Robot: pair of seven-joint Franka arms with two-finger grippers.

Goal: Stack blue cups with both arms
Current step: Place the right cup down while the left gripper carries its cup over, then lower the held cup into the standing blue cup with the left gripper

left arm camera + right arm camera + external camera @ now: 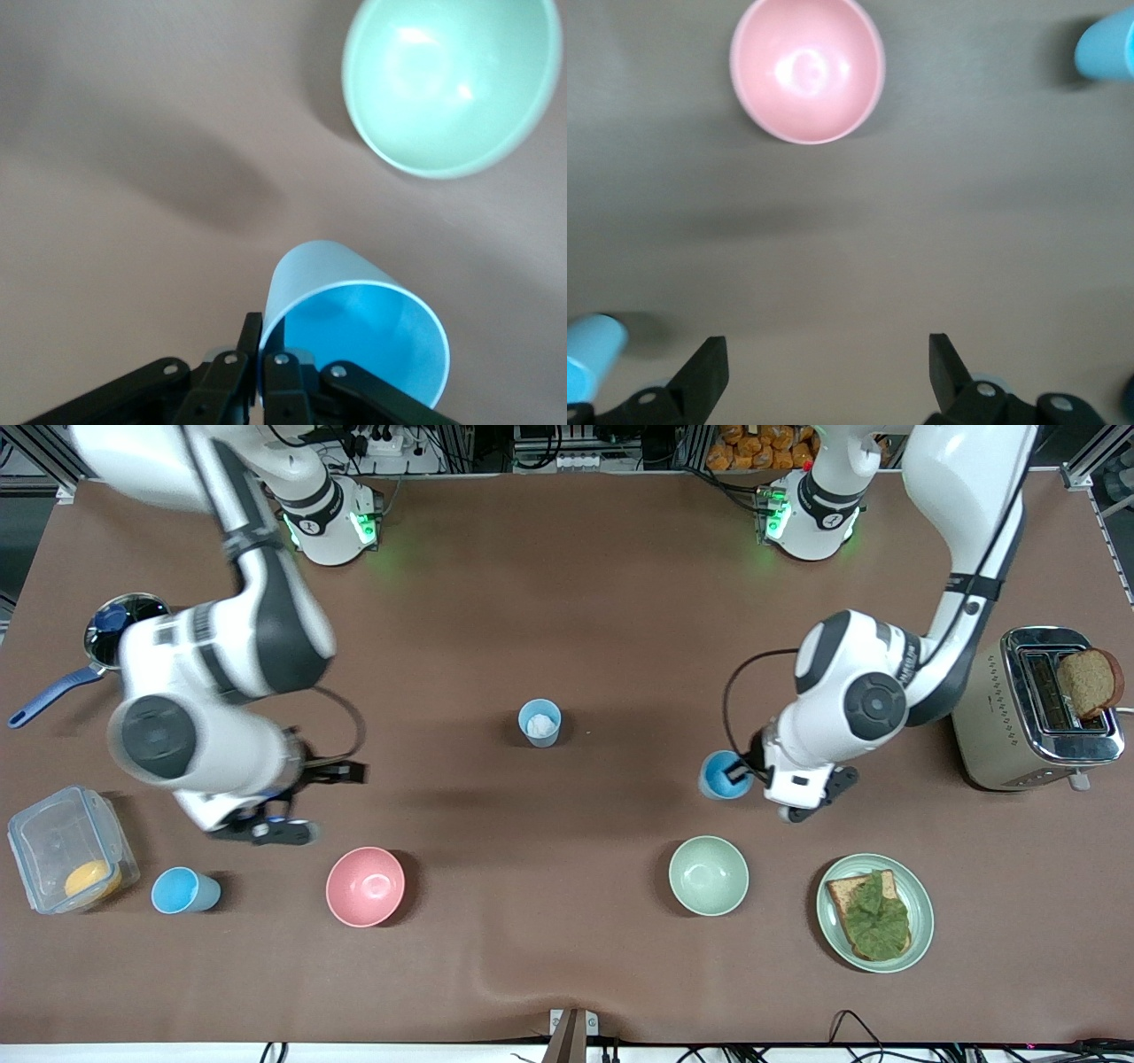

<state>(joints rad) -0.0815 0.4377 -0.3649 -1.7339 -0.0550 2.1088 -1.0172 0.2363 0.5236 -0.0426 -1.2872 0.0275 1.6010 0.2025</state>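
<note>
No text, label, brand, number or sign can be read in any of the three views. The left arm (pixel 886 682) carries a dark strip of lettering on its wrist section, at the right of the front view, but the characters are too small and blurred to make out. The right arm (pixel 204 664), at the left of the front view, bears a similar dark marking on its white casing, equally unreadable. Each arm base, along the top of the frame, shows a glowing green light; the content of any small round emblem there cannot be told.
</note>
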